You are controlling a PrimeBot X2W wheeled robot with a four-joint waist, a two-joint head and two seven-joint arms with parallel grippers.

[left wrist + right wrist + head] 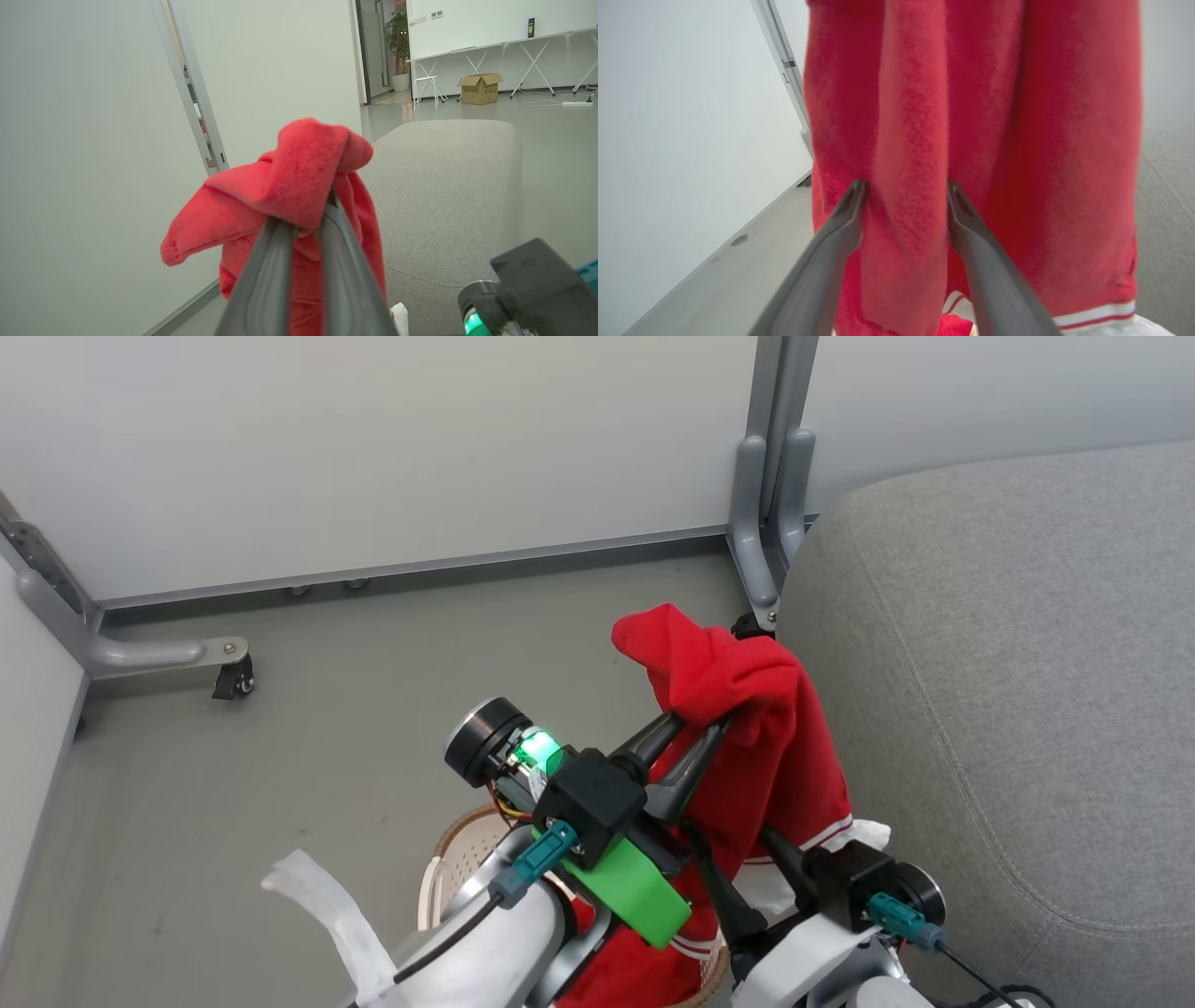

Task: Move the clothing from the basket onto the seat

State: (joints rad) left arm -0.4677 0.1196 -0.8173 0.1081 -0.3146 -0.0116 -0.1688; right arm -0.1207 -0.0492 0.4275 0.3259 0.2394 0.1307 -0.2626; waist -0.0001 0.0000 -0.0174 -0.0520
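One red garment of the clothing (775, 756) (299, 172) (1017, 140) is held up above the basket (467, 826), just beside the rounded edge of the seat (1008, 709) (444, 186) and not laid on it. The left gripper (700, 721) (303, 219) is clamped on the bunched top of the fabric, fingers pressed together with cloth pinched between them. The garment is draped downward from there, and the white stripe trim (831, 835) (1092, 317) is seen at its hem. The right gripper (728, 829) (906, 184) is placed lower against the hanging cloth, fingers spread apart with a vertical fold between the tips. More red fabric is seen low in the basket - whether it is the same piece cannot be told. The basket is set on the grey floor (327, 728), partly hidden by the arms.
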